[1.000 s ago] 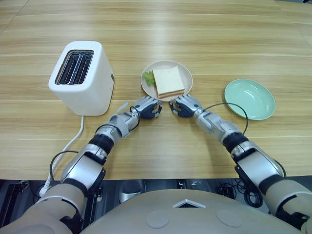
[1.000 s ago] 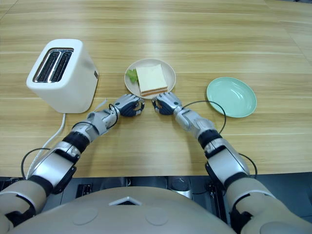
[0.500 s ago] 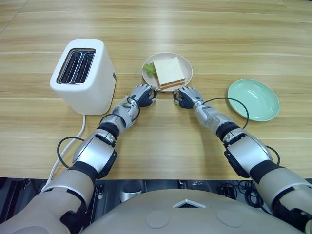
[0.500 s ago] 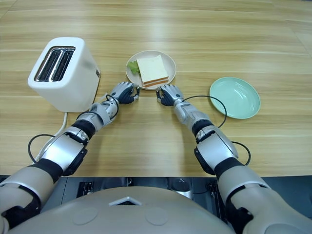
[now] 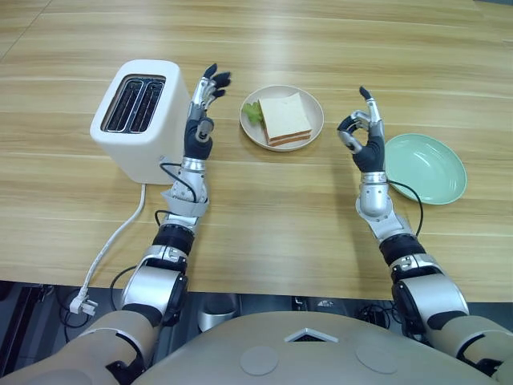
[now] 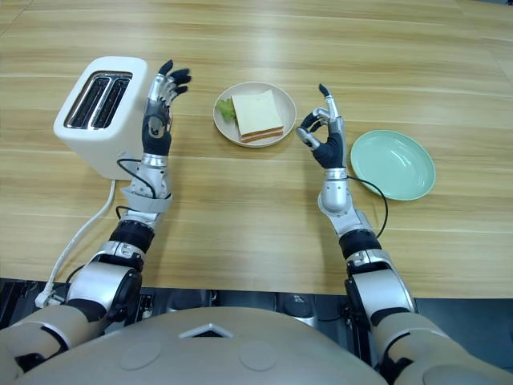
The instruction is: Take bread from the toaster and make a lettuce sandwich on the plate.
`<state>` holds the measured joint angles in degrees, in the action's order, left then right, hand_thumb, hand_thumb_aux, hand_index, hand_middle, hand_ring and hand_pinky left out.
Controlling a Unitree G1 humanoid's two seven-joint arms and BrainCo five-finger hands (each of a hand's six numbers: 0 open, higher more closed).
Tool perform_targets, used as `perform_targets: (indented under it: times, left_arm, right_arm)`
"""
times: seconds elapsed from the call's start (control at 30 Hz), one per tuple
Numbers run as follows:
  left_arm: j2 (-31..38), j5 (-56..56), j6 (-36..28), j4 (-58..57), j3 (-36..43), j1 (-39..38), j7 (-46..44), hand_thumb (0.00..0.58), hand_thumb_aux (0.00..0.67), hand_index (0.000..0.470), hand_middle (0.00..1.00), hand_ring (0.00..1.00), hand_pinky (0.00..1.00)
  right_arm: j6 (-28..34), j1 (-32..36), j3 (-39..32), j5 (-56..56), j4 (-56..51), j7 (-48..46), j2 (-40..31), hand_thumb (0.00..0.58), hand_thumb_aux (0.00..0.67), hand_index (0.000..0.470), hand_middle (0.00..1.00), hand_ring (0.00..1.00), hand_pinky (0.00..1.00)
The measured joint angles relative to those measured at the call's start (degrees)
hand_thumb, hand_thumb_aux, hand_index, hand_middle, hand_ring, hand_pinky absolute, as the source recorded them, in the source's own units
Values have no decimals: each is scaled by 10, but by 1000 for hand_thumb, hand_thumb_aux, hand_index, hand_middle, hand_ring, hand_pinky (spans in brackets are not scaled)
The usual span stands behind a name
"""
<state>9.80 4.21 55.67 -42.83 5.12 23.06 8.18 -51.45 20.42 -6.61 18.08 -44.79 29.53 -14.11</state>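
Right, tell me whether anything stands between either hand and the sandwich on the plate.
Nothing visible does. The left hand is held up between the toaster and the plate, the right hand between the plate and the green dish. Just bare table separates each hand from the sandwich.

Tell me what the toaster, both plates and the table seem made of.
Toaster: likely matte white plastic, smooth with rounded corners.
Beige plate: probably ceramic or melamine, an even, dull surface.
Green plate: glazed ceramic or glossy plastic, going by the soft sheen.
Table: wood or wood-look laminate, with long grain lines and a satin finish.
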Motion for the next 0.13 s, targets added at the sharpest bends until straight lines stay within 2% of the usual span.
perform_targets:
  times: [0.13]
  left_arm:
    - [-12,2,-5,-21,-11,-4,-4,0,0,0,0,0,0]
  right_arm:
    - [1,0,4,0,-10,-11,15,0,0,0,0,0,0]
